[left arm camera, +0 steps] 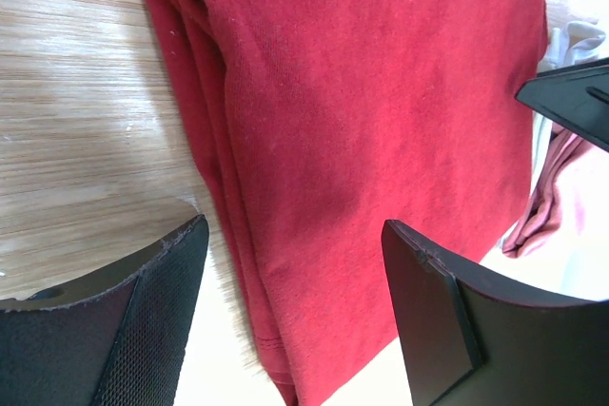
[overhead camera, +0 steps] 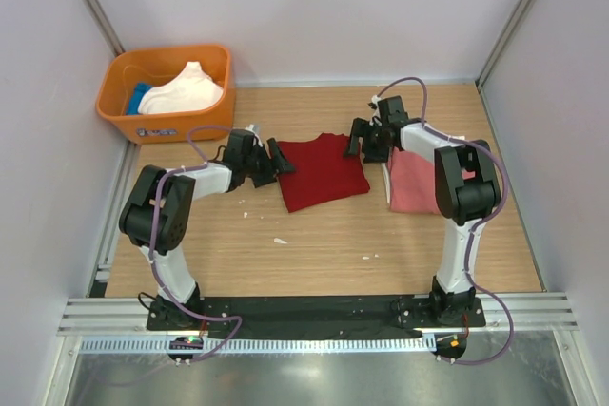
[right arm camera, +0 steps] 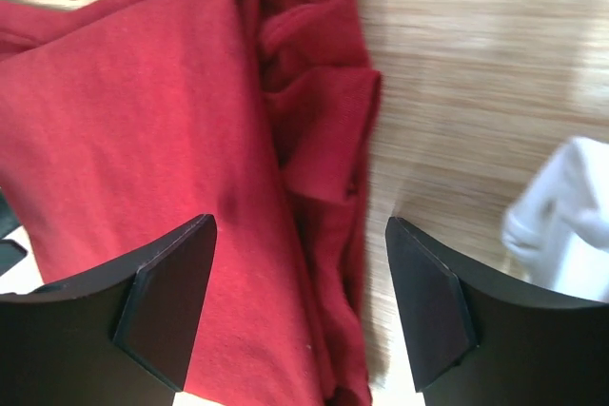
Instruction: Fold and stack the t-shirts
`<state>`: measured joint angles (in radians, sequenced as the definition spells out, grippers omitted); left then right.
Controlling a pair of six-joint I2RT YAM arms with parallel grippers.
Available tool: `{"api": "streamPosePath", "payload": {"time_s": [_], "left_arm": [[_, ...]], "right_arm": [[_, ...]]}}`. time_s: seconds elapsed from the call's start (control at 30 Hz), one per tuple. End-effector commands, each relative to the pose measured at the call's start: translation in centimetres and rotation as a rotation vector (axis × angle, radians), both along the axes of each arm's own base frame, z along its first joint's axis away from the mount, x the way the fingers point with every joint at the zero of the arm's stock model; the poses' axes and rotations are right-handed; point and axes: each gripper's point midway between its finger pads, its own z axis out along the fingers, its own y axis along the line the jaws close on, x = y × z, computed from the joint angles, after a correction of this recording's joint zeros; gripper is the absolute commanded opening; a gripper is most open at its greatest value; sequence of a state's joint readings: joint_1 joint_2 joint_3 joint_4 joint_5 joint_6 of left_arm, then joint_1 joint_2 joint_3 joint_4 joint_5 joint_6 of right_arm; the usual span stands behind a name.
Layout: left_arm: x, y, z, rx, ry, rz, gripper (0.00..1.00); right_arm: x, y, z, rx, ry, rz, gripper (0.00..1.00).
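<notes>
red shirt: the dark red shirt (overhead camera: pixel 322 173) lies folded into a rough rectangle mid-table (overhead camera: pixel 314 244), layered edges showing along both sides
left gripper: left gripper (overhead camera: pixel 280 164) sits right at the shirt's left edge, fingers spread wide, nothing pinched; the wrist cam shows cloth in the gap
right gripper: right gripper (overhead camera: pixel 360 140) is over the shirt's upper right corner, fingers also spread apart, not gripping anything
pink shirt: pink shirt (overhead camera: pixel 411 187) lies flat just right of the red one, partly under the right arm
tub: orange tub (overhead camera: pixel 166 125) in the far left corner, with a white shirt (overhead camera: pixel 186 90) and a blue one (overhead camera: pixel 140 97) in it
</notes>
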<state>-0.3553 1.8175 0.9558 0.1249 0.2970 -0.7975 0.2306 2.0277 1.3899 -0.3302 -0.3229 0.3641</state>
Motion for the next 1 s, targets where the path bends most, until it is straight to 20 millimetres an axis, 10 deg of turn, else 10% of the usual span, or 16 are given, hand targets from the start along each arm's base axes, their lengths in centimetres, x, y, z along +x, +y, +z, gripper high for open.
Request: {"api": "streamPosePath", "payload": {"time_s": [0.0, 0.5, 0.77, 0.97], "left_arm": [[-1.4, -0.1, -2.0, 0.007, 0.054, -0.004, 0.75], [-3.0, 0.6, -2.9, 0.044, 0.084, 0.004, 0.72], [-2.5, 0.0, -3.5, 0.047, 0.079, -0.018, 0.17], [-0.8, -1.0, -1.0, 0.107, 0.022, -0.063, 0.00]], "right_arm": [[-1.3, 0.9, -1.9, 0.010, 0.076, 0.038, 0.77], [-2.4, 1.2, -4.9, -0.196, 0.129, 0.050, 0.53], [-2.7, 3.2, -2.9, -0.218, 0.048, 0.072, 0.05], [-2.5, 2.9, 3.0, -0.318, -0.152, 0.024, 0.01]]}}
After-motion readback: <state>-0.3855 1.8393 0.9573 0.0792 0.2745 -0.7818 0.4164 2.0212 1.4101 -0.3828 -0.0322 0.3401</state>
